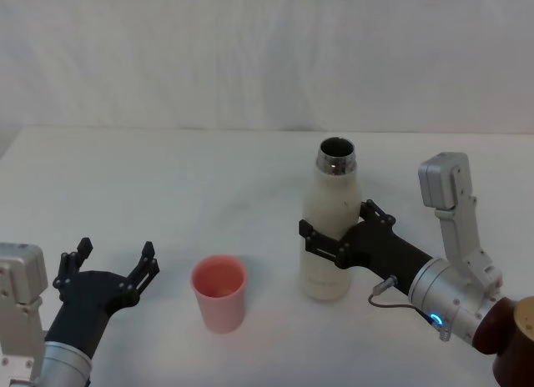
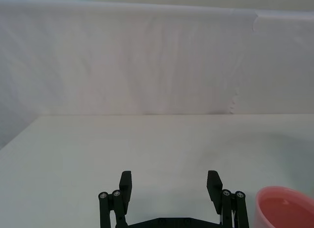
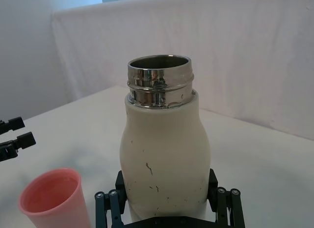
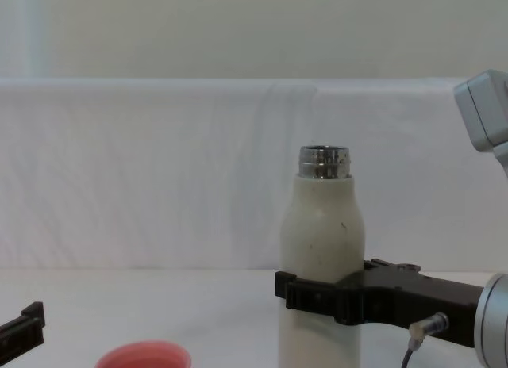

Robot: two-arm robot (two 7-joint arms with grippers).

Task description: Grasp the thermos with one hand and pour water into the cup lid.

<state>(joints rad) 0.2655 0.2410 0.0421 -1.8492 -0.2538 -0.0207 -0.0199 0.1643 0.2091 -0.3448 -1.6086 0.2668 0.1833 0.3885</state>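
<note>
Thermos (image 1: 331, 228) stands upright on the bench (image 1: 167, 170), right of centre, toward the near edge; its base is cut off in the chest view and hidden behind the tool in the right wrist view. Right tool (image 1: 334, 230) grips the thermos at its lower body, one finger (image 1: 321, 241) on each side. Steel neck is open; contents cannot be made out. Cup lid (image 1: 219, 291) stands mouth up, left of the thermos, apart from it; only its rim shows in the chest view. Left tool (image 1: 108, 260) hovers released near the front left corner, beside the cup lid. The far half of the bench is open up to the white backdrop (image 1: 267, 53).
</note>
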